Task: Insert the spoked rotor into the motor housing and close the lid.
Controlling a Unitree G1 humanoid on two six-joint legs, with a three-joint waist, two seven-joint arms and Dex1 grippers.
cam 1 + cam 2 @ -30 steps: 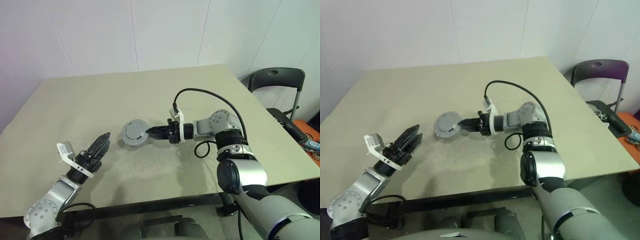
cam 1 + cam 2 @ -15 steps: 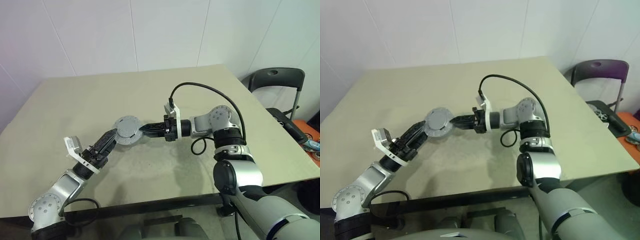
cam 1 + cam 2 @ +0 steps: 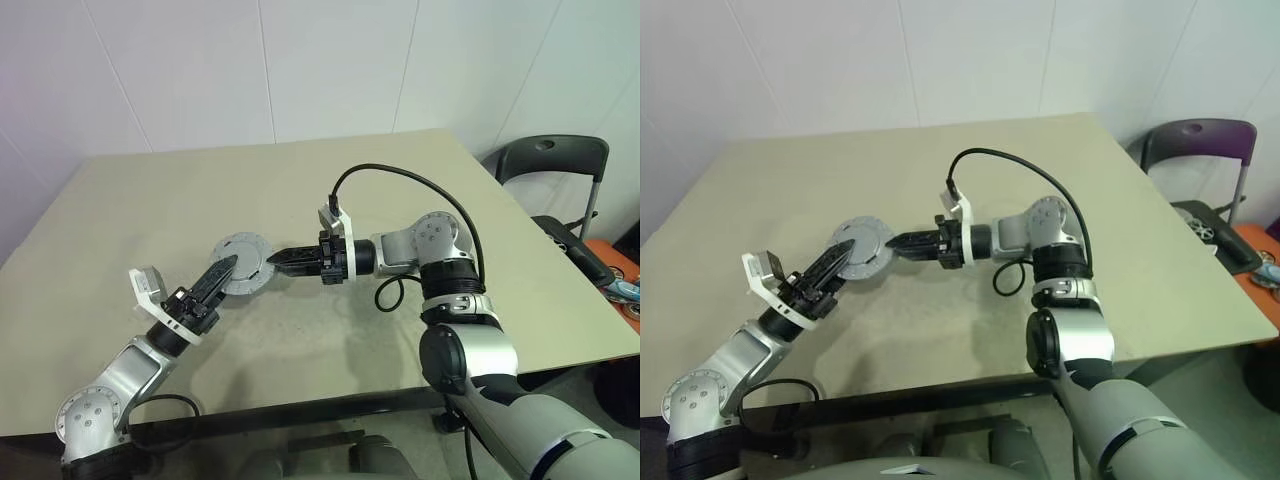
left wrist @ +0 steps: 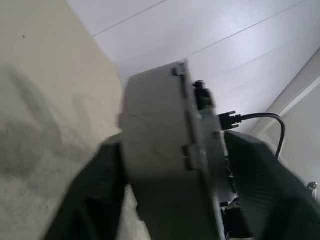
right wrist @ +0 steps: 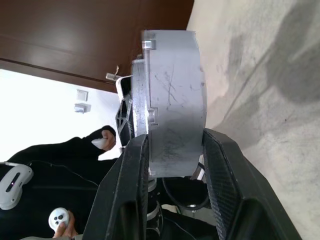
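Now | R claw [image 3: 272,262] grips motor housing [image 3: 240,276] | L claw [image 3: 226,268] astride it, over table [image 3: 150,200]

The motor housing [image 3: 243,264] is plain scratched grey. Both end effectors, left [image 3: 224,271] and right [image 3: 277,261], have black fingers. The tabletop [image 3: 150,200] is pale beige, the chair [image 3: 556,160] black.

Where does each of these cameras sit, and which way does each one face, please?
Head views: look forward and down over the table; both arms show, holding the grey disc between them.
Left wrist view: looks along the left gripper, whose fingers straddle the disc's edge.
Right wrist view: looks along the right gripper, clamped on the disc's rim; a person's hand beyond.
Shared: the disc shows in every view.
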